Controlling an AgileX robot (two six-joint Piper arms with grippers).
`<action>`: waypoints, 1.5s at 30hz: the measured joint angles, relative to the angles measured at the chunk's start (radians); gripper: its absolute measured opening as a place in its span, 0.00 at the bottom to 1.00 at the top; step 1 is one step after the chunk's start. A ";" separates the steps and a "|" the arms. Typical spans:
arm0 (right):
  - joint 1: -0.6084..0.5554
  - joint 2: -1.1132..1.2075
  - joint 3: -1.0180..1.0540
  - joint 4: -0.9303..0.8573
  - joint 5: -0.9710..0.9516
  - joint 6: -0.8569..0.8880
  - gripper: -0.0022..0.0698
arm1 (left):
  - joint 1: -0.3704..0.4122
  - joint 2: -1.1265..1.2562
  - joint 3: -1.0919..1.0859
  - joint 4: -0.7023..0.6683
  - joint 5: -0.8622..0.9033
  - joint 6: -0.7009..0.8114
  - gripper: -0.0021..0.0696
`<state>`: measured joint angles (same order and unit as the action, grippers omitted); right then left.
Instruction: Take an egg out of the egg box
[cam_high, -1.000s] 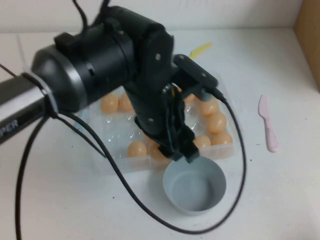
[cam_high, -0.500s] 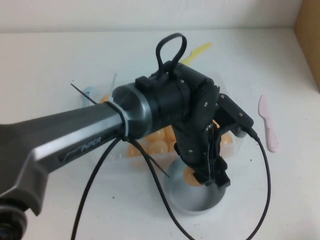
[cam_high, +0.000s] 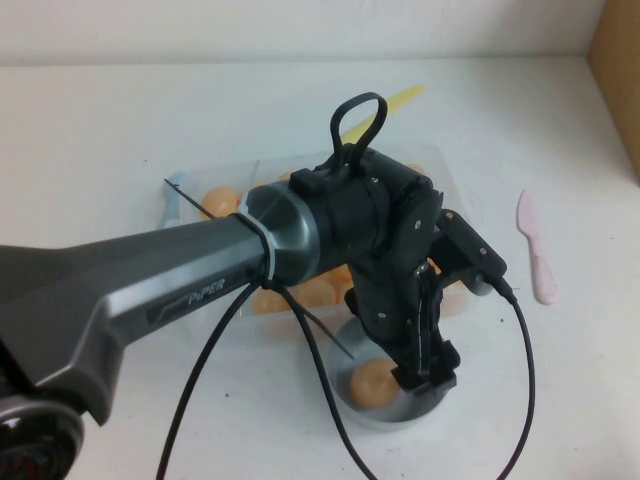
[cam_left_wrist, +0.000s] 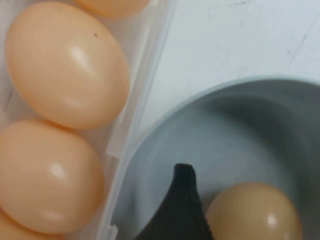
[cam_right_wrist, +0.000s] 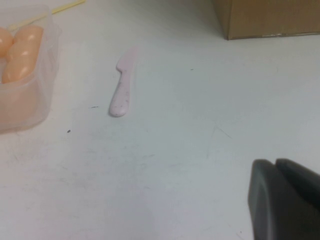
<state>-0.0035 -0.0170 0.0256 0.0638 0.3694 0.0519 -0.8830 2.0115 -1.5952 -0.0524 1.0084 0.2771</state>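
Largely hidden behind the black arm: clear moulded egg box (cam_high: 447, 172) on the white desk (cam_high: 120, 130). Left end effector (cam_high: 428, 372) down in the round grey bowl (cam_left_wrist: 240, 130), fingers parted, smooth peach egg (cam_high: 373, 381) released beside them. Right end effector (cam_right_wrist: 286, 202) low above bare desk, closed, near a pink plastic knife (cam_right_wrist: 123, 89).

1. A round grey-blue bowl (cam_left_wrist: 240, 130) was seen from close above, its rim curving across the view.
2. A smooth peach-orange egg (cam_left_wrist: 255, 212) was seen lying inside the bowl.
3. A black fingertip of the left gripper (cam_left_wrist: 182, 205) was seen just beside that egg; only one finger was shown.
4. The wall of a clear plastic egg box (cam_left_wrist: 142, 85) was seen just beside the bowl's rim.
5. Two more peach-orange eggs (cam_left_wrist: 67, 65) were seen lying side by side in the box, with parts of others at the edges.
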 joint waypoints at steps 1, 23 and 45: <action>0.000 0.000 0.000 0.000 0.000 0.000 0.01 | 0.000 -0.007 0.002 0.000 0.000 -0.002 0.79; 0.000 0.000 0.000 0.000 0.000 0.000 0.01 | -0.013 -0.739 0.687 0.149 -0.667 -0.105 0.03; 0.000 0.000 0.000 0.000 0.000 0.000 0.01 | 0.305 -1.367 1.246 0.034 -0.873 -0.308 0.03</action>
<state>-0.0035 -0.0170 0.0256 0.0638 0.3694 0.0519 -0.5775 0.6445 -0.3492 -0.0185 0.1351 -0.0309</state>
